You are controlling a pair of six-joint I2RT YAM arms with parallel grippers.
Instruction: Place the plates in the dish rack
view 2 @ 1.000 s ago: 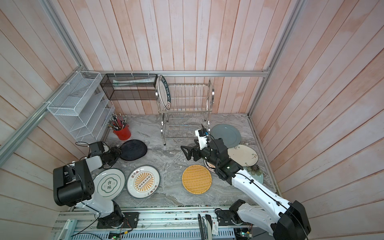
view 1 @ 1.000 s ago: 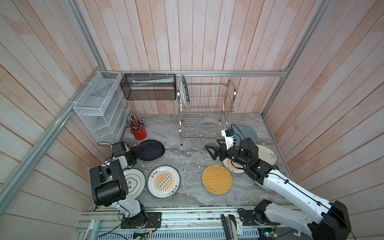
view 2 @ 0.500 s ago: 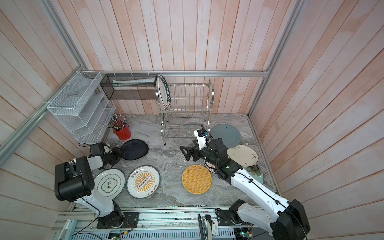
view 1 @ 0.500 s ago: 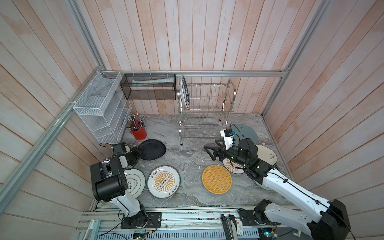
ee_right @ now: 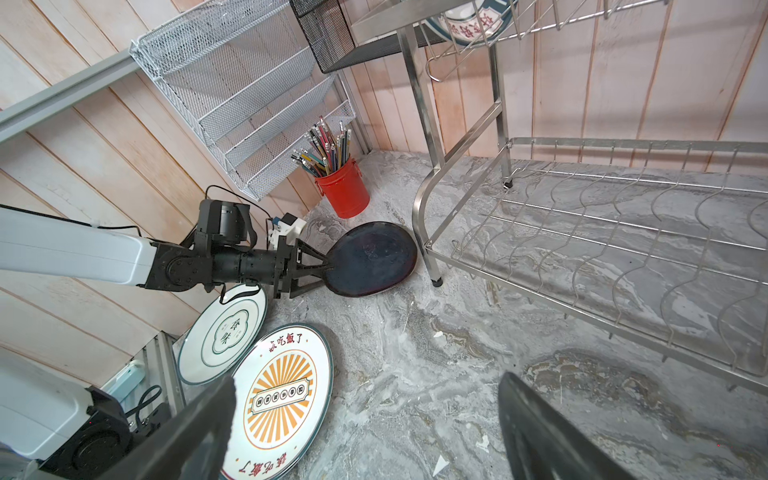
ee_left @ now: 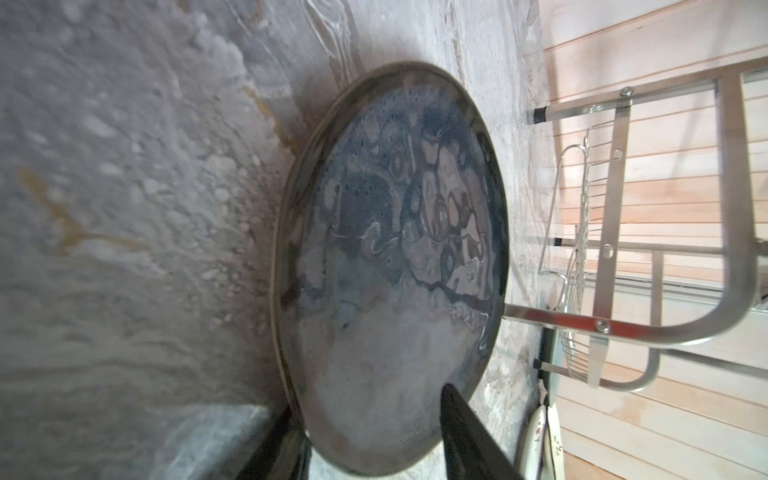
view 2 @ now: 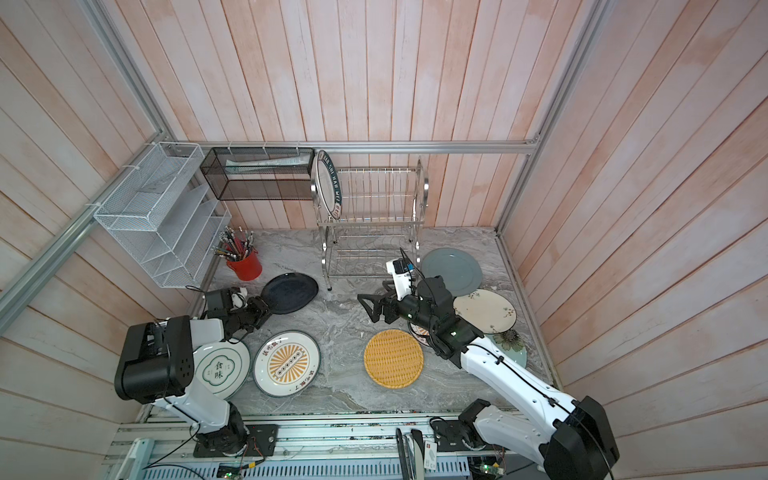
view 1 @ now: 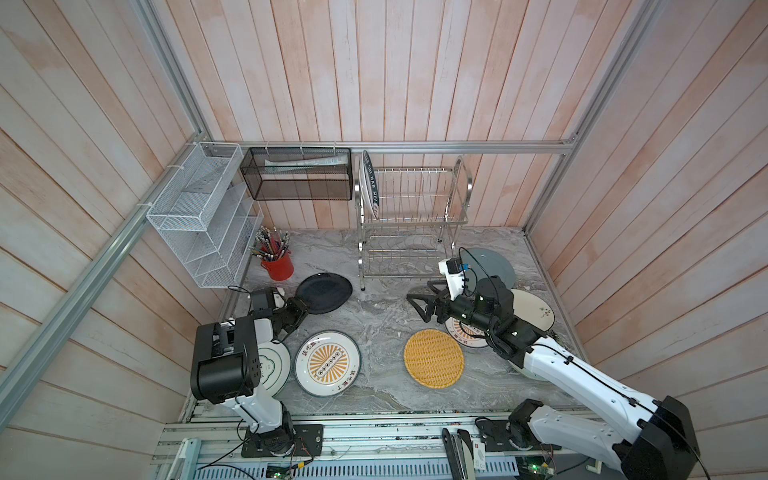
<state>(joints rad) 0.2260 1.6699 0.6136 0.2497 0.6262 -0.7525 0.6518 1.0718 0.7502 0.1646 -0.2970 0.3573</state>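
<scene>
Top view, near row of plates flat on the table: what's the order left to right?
white plate with green emblem → orange sunburst plate → yellow woven plate → pale teal flower plate

The steel dish rack (view 1: 411,221) stands at the far side, with a dark-lettered plate (view 1: 371,189) upright at its upper tier's left end. Near-left of it, a dark plate (view 1: 326,293) sits tilted. A sunburst plate (view 1: 328,363), yellow woven plate (view 1: 433,358), grey-blue plate (view 1: 496,266) and floral plate (view 1: 536,311) lie flat.
</scene>
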